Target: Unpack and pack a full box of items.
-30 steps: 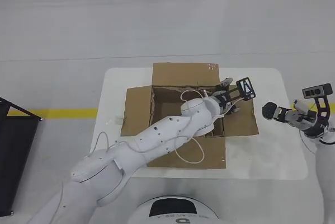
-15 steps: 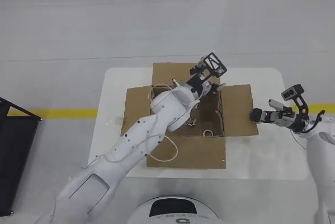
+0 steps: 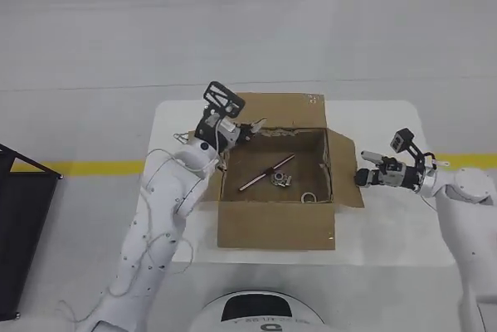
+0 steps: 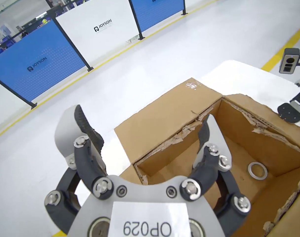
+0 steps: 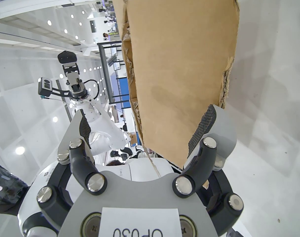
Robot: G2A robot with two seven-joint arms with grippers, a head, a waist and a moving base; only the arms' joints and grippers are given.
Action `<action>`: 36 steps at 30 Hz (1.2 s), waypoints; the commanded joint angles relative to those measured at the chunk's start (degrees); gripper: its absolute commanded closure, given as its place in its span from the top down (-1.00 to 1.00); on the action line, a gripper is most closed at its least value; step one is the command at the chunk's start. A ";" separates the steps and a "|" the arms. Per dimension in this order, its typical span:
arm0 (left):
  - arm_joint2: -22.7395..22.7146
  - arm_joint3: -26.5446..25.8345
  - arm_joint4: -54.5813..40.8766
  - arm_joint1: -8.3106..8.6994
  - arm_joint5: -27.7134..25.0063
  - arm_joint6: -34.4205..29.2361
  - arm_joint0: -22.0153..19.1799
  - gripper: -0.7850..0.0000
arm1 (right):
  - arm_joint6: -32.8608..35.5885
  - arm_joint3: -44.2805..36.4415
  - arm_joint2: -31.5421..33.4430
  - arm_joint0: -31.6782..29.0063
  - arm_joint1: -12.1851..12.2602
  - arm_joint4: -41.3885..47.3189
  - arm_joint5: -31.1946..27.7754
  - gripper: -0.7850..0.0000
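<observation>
Box [image 3: 273, 226] shows one torn white patch [image 3: 315, 99], writing illegible.

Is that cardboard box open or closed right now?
Open. The cardboard box has its flaps spread outward, and a thin rod and a ring lie visible on its floor.

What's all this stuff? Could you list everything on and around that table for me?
table: one, white, mid-floor.
cardboard box: one, brown, open, on the table.
rod: one, dark, slantwise on the box floor.
small metal part: one, grey, beside the rod.
ring: one, pale grey, on the box floor near the right wall.
black stand: one, on the floor left of the table.
yellow line: one, along the floor.
left gripper: one, grey-black, fingers open, at the box's far left corner.
right gripper: one, grey-black, fingers open either side of the right flap's edge.
</observation>
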 commanded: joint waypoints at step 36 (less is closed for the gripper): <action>-29.82 -6.45 -16.69 4.12 -9.59 6.89 25.43 1.00 | -9.95 -29.60 -17.46 13.56 -1.52 -6.50 17.87 1.00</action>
